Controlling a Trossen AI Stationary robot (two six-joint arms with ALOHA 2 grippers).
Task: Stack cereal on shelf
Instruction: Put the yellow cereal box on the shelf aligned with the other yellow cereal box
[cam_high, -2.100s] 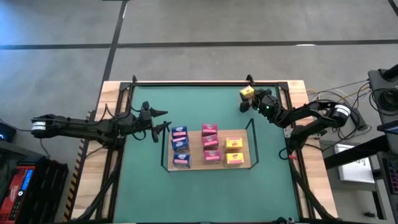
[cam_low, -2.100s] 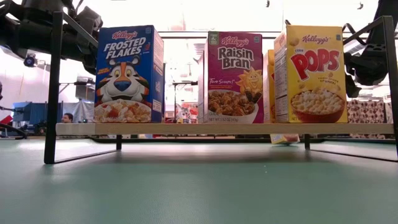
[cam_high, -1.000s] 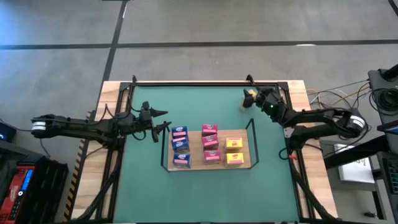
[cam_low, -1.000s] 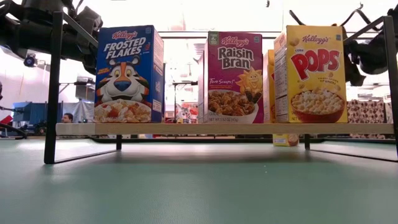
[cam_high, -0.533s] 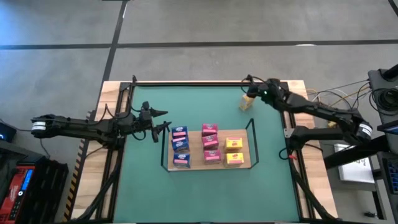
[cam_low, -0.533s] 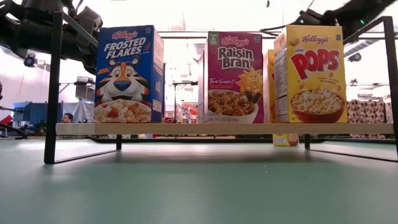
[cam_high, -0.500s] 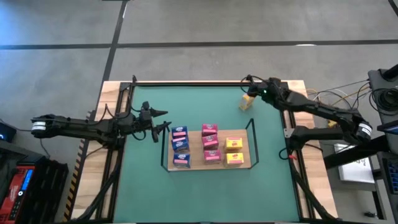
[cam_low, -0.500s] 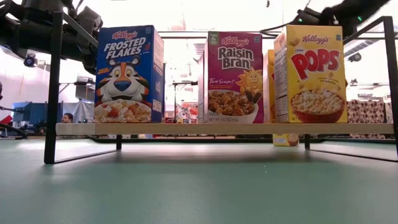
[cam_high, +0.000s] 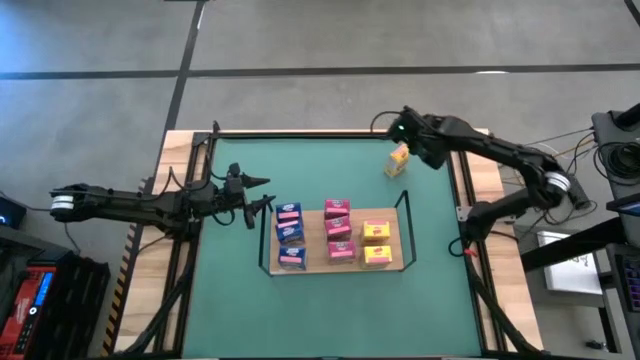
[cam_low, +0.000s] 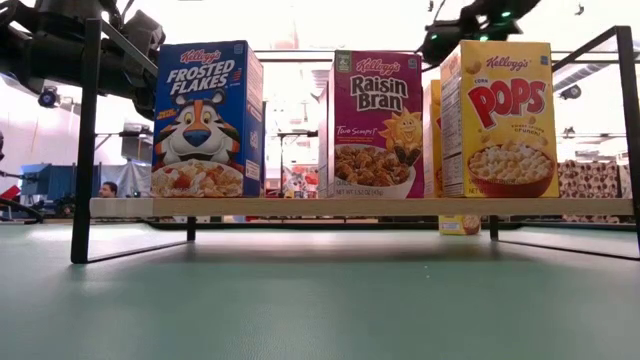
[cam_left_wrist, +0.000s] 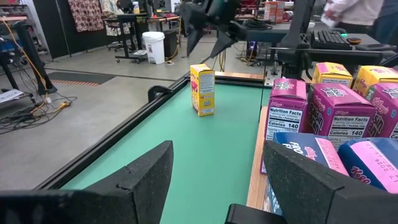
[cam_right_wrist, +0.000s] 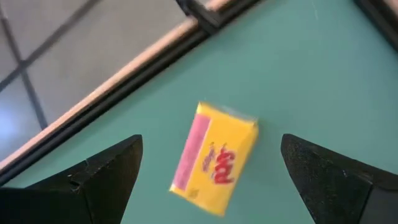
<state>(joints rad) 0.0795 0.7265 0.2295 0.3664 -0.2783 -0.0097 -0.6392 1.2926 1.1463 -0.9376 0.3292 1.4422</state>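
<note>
Yellow cardboard marks the one cereal box off the shelf: from above it stands alone on the green desk near the far right corner, well apart from the shelf, where eight boxes sit in blue, pink and yellow rows. The right hand hangs just beyond that stray box, fingers spread and grasping nothing. The left hand waits beside the shelf's left end, part-open and empty.

At desk height, the Frosted Flakes box, Raisin Bran box and Corn Pops box stand upright along the shelf front; the stray box shows low behind the board.

Past the left wrist's dark fingers, the loose box stands upright on the desk with the right hand open above it.

Looking down from the right wrist, the box lies between the spread fingers, not touched.

Such a box is probably light, thin-walled and easily tipped or dented; taking it across its narrow sides, near the middle, looks safest.
</note>
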